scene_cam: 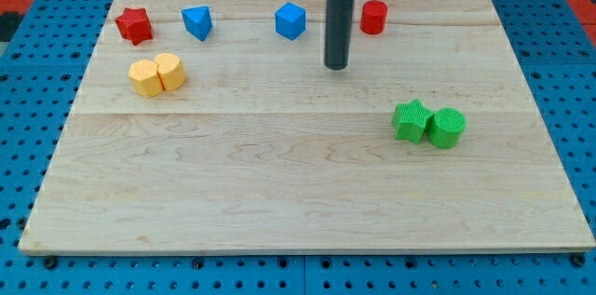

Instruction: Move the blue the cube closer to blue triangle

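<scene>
Rod w/ my tip down on bench; no gripper fitted, nothing held. Blue cube lies just to tip's upper left, apart. Blue triangle further left, same row, well apart from cube. Red cylinder just right of rod. No containers seen.

From view's left: triangle, cube, then my tip.

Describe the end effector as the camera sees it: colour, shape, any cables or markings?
A straight, round rod, dark grey to black with a slight sheen, ending in a flat tip. At the view's top it meets a wider mount with a pale ring; the rest is cut off. No cables or markings are visible.
</scene>
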Controlling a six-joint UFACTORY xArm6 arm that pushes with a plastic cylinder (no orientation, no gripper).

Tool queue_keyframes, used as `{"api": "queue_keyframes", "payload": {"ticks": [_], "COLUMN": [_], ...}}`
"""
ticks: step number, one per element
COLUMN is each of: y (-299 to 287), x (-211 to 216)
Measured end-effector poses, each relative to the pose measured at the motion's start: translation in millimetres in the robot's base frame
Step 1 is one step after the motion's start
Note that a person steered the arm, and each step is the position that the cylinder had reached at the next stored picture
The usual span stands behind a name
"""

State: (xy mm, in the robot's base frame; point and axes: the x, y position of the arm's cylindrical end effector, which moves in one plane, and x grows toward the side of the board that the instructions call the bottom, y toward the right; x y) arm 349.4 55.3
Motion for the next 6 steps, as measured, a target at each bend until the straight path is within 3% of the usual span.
{"api": "queue_keyframes", "payload": {"ticks": [2,4,5,6], "y": [-6.1,-117.9,-150.7,-231.4], "x": [-79.0,-86.7,-127.9,-129.8]}}
